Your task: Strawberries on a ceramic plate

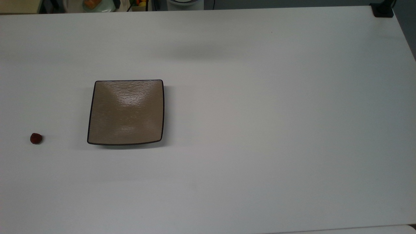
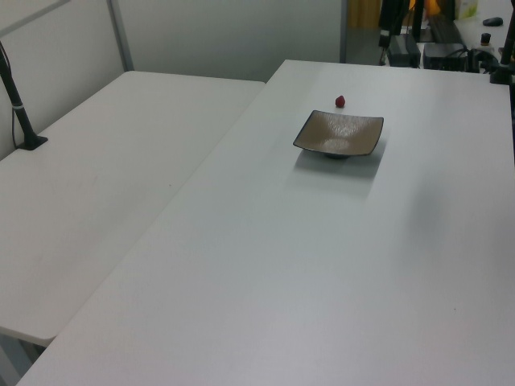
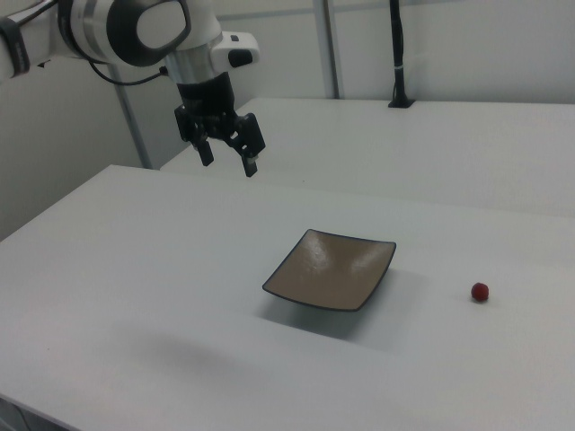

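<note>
Black fingers of the gripper [image 3: 229, 160] stand apart, holding nothing, high above the white table [image 3: 180, 296] and well to the right view's left of the plate [image 3: 331, 268]. The arm [image 3: 135, 27] is cut off at the right view's upper left edge. The square tan plate lies bare. The dark-red strawberry [image 3: 480, 291] rests on the table, apart from the plate, toward the right view's right; its surface detail is hard to make out.
</note>
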You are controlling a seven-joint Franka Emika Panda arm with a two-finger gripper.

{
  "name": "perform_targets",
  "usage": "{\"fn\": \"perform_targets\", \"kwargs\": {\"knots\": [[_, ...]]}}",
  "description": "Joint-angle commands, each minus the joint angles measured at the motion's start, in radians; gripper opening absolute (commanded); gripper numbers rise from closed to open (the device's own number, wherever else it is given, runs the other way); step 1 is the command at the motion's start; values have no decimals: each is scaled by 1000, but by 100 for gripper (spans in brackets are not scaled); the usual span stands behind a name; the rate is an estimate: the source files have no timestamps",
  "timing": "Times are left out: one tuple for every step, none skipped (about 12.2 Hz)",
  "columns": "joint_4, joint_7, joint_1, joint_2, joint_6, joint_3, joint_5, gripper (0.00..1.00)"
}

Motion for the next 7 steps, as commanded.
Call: {"fn": "perform_targets", "kwargs": {"knots": [[-29,6,14,-9,-3,-19,18,100],[-29,8,14,-9,-1,-19,18,100],[-29,8,14,-9,0,-19,18,100],[-29,8,14,-7,2,-19,18,100],[-29,8,14,-7,2,-19,18,100],[-29,3,13,-6,3,-19,18,100],[-33,6,14,-3,7,-19,17,100]]}}
